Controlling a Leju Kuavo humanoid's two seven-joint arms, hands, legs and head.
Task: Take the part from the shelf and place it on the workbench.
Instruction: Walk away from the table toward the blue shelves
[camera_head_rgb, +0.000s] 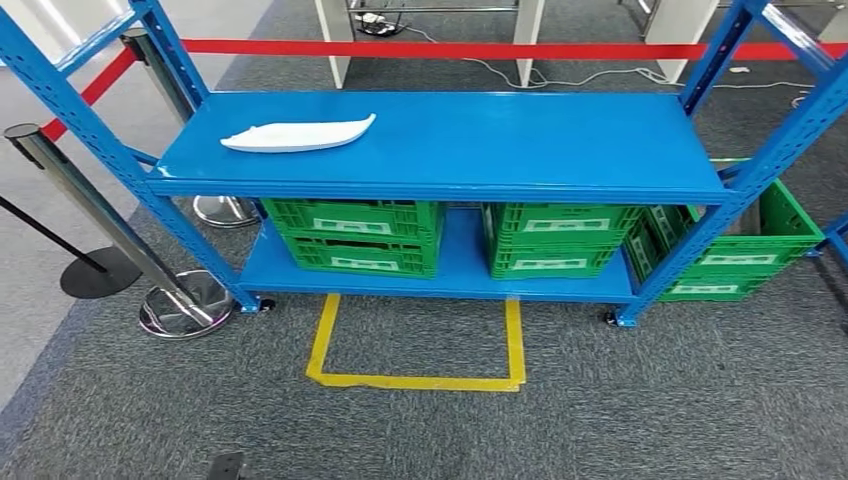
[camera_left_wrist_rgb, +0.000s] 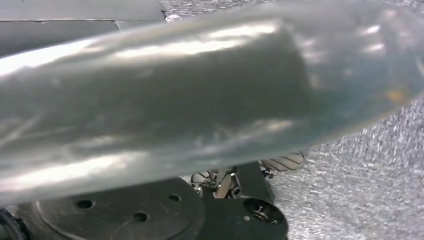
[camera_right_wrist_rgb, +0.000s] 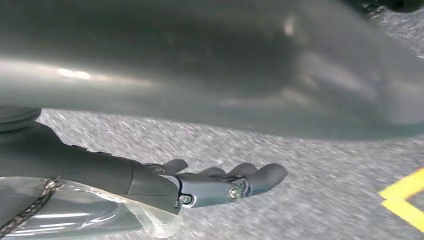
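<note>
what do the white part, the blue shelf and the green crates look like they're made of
White part: likely moulded plastic, matte, smoothly curved. Blue shelf: painted metal by the look, glossy, with perforated uprights. Green crates: plastic, with ribbed lattice walls.

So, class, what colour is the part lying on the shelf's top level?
White, clearest in the head view.

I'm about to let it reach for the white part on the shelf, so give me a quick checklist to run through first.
1. White part lies on the blue shelf, top level, toward its left end: ok.
2. Nothing beside or on the part: ok.
3. Right hand holds nothing, fingers loosely extended above the carpet: ok.
4. Left hand state: cannot tell.
5. Robot standing inside the yellow floor marking: not ok, the marking lies ahead.
</note>
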